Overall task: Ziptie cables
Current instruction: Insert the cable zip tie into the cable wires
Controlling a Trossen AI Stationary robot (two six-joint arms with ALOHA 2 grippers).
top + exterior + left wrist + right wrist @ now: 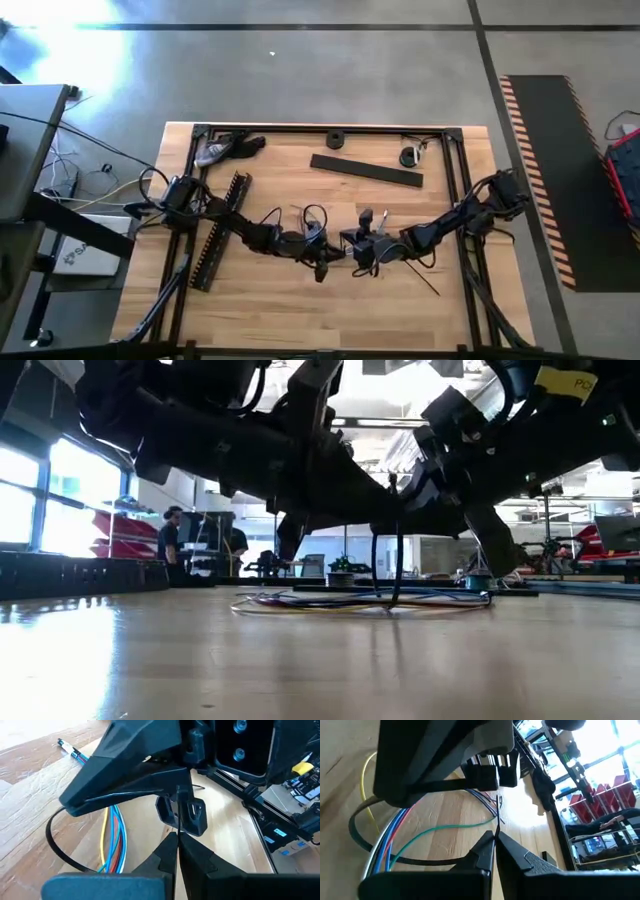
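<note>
At table ctr, thin multicolour cables (114, 836); both grippers (176, 836) (495, 836) pinch black ziptie (57, 847).

Daylight pours in from the windows (40, 500) on one side of the room, and they blow out to near white in the low view. Against that brightness the arms overhead go almost to silhouette, with little detail in their dark undersides. The desk (200, 660) close to the low camera is soft and out of focus, carrying a pale sheen and a streak of reflected window light. From above, a hot patch of glare sits on the concrete floor (60, 40) at one corner, while the desk wood is evenly lit with only faint shadows. Both wrist views are slightly blurred up close, and the right wrist view flares white toward the windows (600, 740).
</note>
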